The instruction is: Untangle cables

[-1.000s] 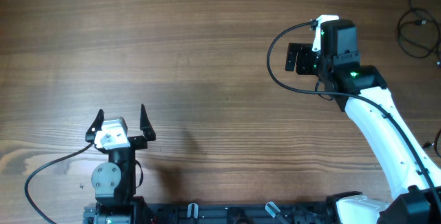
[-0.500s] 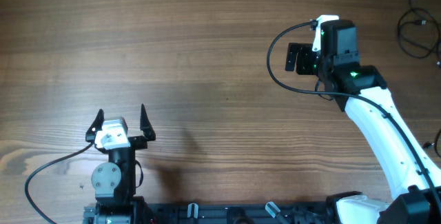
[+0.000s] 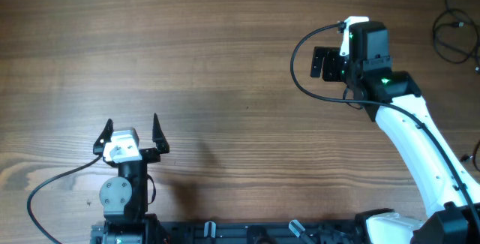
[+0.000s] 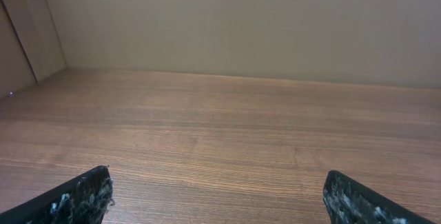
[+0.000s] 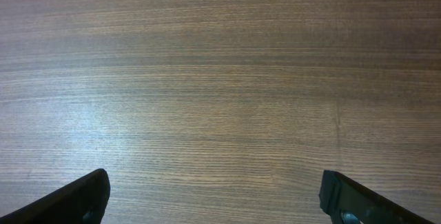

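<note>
nothing has shifted over the last second: both arms sit exactly where they were, so the untangling has not visibly advanced and looks to be at a pause, either before a reach or between moves.

at the left, the left gripper [image 3: 131,128] is parked close to its base near the front edge of the table [image 3: 225,49]. its jaws are spread wide with only bare wood between them, and the left wrist view shows the same [image 4: 220,200].

right of centre, the right gripper [image 3: 324,62] is stretched out over the far half of the table, pointing left. its jaws are also wide apart and hold nothing, as its own camera confirms [image 5: 213,200]. a thick black arm cable [image 3: 295,71] loops beside it.

the cables [image 3: 457,25] lie at the far right edge, in the back corner, as loose thin black loops partly cut off by the frame. they are well apart from both grippers, and neither wrist camera sees them.

nothing stands between the right gripper and the cables, but it faces away from them, so it would probably need to turn first.
</note>
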Available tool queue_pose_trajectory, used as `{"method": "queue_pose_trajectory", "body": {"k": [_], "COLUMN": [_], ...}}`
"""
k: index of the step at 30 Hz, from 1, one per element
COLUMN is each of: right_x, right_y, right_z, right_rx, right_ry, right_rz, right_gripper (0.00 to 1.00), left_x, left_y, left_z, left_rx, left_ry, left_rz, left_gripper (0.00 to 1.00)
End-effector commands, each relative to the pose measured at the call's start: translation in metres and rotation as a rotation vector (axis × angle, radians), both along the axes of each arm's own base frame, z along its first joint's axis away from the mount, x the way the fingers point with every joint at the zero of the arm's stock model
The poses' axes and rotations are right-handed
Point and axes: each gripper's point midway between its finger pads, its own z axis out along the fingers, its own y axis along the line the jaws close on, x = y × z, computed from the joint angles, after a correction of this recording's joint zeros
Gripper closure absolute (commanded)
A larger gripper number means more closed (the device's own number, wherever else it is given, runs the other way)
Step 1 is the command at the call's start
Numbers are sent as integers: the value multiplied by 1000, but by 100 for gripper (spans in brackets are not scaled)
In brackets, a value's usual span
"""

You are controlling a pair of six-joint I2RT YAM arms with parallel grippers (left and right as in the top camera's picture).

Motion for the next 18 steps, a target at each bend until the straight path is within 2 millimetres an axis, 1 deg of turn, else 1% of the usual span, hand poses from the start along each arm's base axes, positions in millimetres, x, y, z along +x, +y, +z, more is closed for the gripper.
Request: {"method": "queue_pose_trajectory", "body": {"k": [1, 7, 8, 10, 12, 14, 16, 18], "right_x": [0, 1, 3, 2, -5, -14, -22, -35], "right_y": [-2, -3, -6, -21, -33, -42, -46, -47], "right_z": [4, 4, 6, 17, 28, 33, 31, 24], "right_rx": [-7, -10, -22, -77, -113, -128, -122, -99], "right_ry": [-13, -16, -27, -61, -107, -154, -207, -254], "right_rz": [-14, -17, -29, -88, -134, -159, -153, -148], "right_gripper": [0, 0, 0, 0, 0, 0, 0, 0], "left_x": [0, 0, 0, 0, 0, 0, 0, 0], "left_y": [3, 3, 3, 3, 3, 3, 3, 3], "left_z": [-1, -1, -1, -1, -2, -2, -2, -2], "left_rx": [20, 20, 20, 20, 20, 20, 20, 20], "left_ry": [-1, 0, 0, 0, 0, 0, 0, 1], "left_rz": [14, 14, 14, 14, 14, 14, 14, 14], "left_gripper": [0, 0, 0, 0, 0, 0, 0, 0]}}
